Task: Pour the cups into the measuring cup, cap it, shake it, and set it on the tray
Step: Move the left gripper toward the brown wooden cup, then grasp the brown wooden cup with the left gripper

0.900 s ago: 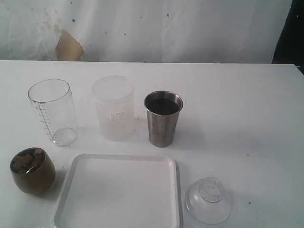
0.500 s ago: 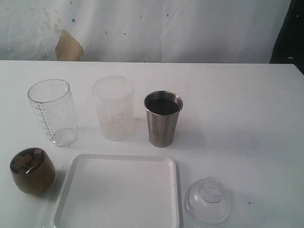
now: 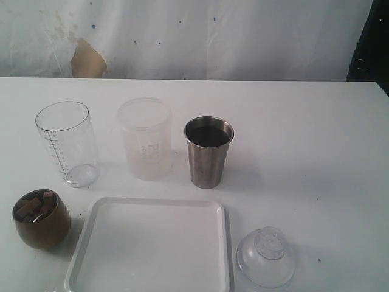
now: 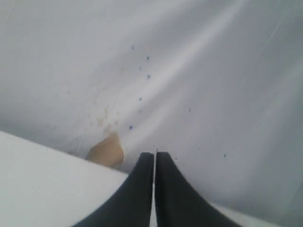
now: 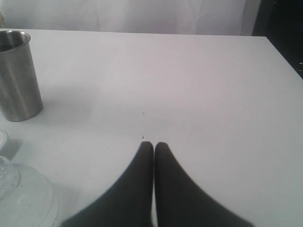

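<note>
On the white table, the clear measuring cup point(image 3: 67, 144) with its printed scale stands at the back left. Beside it stand the frosted plastic tumbler point(image 3: 145, 139) and the steel tumbler point(image 3: 208, 152), which also shows in the right wrist view point(image 5: 18, 76). The squat brown-gold cup point(image 3: 41, 218), with brown pieces inside, sits at the front left. The white tray point(image 3: 150, 247) lies bare at the front. A clear domed cap point(image 3: 266, 256) rests to its right, also seen from the right wrist point(image 5: 23, 198). My left gripper point(image 4: 155, 154) is shut, facing the backdrop. My right gripper point(image 5: 154, 144) is shut over bare table. Neither arm shows in the exterior view.
A white cloth backdrop point(image 3: 194, 36) with a tan patch point(image 3: 88, 59) hangs behind the table. A dark object point(image 3: 371, 42) stands beyond the table's far right corner.
</note>
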Action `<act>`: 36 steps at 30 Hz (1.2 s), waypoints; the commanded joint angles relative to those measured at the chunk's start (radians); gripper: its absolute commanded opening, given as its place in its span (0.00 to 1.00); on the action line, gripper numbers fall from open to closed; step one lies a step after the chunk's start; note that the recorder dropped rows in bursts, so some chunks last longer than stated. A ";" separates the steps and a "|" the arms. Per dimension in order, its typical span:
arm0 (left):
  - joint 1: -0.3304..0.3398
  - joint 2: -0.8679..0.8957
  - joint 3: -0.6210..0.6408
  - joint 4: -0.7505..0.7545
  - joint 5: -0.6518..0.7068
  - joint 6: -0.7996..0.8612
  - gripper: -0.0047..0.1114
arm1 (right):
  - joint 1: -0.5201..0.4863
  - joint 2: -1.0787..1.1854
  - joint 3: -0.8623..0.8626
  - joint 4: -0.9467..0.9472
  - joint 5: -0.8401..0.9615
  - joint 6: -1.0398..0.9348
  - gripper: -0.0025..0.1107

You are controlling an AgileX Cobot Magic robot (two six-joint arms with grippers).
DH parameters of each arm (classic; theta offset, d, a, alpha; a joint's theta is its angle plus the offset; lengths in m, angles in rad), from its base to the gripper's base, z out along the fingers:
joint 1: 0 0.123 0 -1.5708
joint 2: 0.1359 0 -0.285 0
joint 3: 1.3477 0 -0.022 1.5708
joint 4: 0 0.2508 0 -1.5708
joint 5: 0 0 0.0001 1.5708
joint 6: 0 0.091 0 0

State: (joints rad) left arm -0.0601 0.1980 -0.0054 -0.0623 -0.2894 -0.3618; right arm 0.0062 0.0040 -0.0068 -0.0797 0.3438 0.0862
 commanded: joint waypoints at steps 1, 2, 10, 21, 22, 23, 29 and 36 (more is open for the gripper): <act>-0.003 0.157 0.005 0.257 0.020 -0.175 0.04 | -0.006 -0.004 0.007 0.000 0.000 -0.005 0.02; -0.003 0.185 0.005 0.312 0.012 -0.215 0.04 | -0.006 -0.004 0.007 0.000 0.000 -0.005 0.02; -0.003 0.536 0.005 0.699 -0.166 -0.428 0.11 | -0.006 -0.004 0.007 0.000 0.000 -0.005 0.02; -0.003 0.867 0.005 0.660 -0.490 -0.280 0.78 | -0.006 -0.004 0.007 0.000 0.000 -0.005 0.02; -0.003 0.896 0.005 0.644 -0.493 -0.243 0.79 | -0.006 -0.004 0.007 0.000 0.000 -0.005 0.02; -0.003 0.919 0.005 0.626 -0.486 -0.206 0.80 | -0.006 -0.004 0.007 0.000 0.000 -0.005 0.02; -0.003 1.000 0.005 0.522 -0.521 -0.103 0.81 | -0.006 -0.004 0.007 -0.001 0.000 -0.003 0.02; -0.003 1.057 0.005 0.503 -0.559 -0.060 0.81 | -0.006 -0.004 0.007 -0.001 0.000 -0.003 0.02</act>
State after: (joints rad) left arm -0.0601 1.2317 -0.0054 0.4580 -0.8130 -0.4415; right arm 0.0062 0.0040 -0.0068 -0.0797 0.3438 0.0862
